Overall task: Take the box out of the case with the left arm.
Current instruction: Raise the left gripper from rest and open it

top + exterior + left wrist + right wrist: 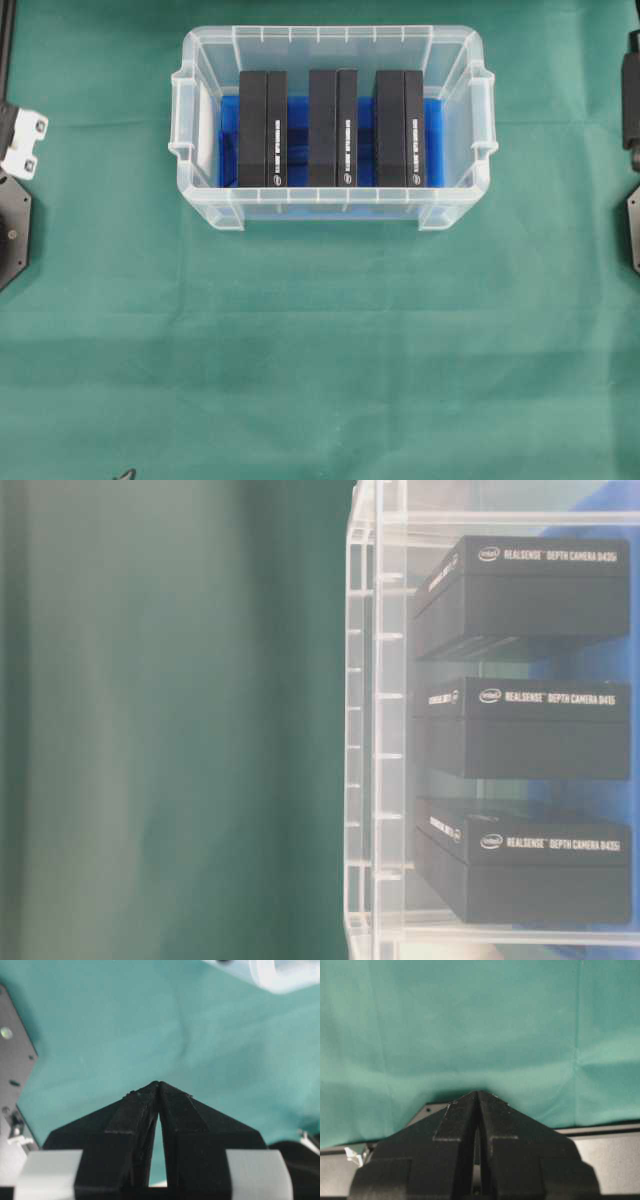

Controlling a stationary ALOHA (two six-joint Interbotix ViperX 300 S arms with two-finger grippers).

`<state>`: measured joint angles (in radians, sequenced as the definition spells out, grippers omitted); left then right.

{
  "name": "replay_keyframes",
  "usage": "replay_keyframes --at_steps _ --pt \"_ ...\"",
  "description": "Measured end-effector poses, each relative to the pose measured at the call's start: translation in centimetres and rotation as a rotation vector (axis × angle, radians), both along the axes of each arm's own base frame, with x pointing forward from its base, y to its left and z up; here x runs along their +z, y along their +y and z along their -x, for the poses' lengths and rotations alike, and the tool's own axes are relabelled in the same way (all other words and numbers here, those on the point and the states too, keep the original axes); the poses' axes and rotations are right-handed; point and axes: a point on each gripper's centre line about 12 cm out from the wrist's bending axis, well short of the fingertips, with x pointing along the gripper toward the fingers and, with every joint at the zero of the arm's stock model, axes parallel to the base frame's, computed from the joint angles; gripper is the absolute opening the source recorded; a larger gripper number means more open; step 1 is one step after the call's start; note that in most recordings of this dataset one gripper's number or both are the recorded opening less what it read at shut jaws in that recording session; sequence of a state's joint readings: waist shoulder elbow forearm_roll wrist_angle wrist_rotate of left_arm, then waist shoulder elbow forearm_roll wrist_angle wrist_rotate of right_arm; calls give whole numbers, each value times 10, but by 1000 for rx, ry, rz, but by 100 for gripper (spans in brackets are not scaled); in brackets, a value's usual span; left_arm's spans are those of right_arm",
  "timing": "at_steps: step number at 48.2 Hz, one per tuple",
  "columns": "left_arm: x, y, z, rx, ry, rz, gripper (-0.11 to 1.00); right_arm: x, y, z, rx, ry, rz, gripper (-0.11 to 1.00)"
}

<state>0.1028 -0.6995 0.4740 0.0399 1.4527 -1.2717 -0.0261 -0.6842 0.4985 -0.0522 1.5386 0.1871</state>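
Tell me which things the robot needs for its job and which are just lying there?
Needed: the clear case, the three black boxes in it (one must come out), and the left gripper, shut and empty.

Just there: the green cloth and the right gripper, also shut.

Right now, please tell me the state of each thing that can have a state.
case: open, no lid
left box: inside case, on edge
middle box: inside case, on edge
right box: inside case, on edge
left gripper: shut, empty
right gripper: shut, empty
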Motion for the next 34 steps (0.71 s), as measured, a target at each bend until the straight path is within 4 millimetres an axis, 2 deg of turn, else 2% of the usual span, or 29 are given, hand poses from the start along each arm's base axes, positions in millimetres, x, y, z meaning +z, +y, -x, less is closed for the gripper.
replay_keyframes --at_steps 8,13,29,31,34 --pt "1 27 5 32 13 -41 0 0 0 0 0 2 0 2" --pt "0 38 10 52 31 -47 0 0 0 0 0 0 0 2" --pt "-2 42 18 80 81 -31 1 0 0 0 -1 0 0 2" --pt "-2 41 18 86 83 -27 6 0 0 0 0 2 0 2" --pt "-2 41 18 97 83 -23 19 0 0 0 0 1 -2 2"
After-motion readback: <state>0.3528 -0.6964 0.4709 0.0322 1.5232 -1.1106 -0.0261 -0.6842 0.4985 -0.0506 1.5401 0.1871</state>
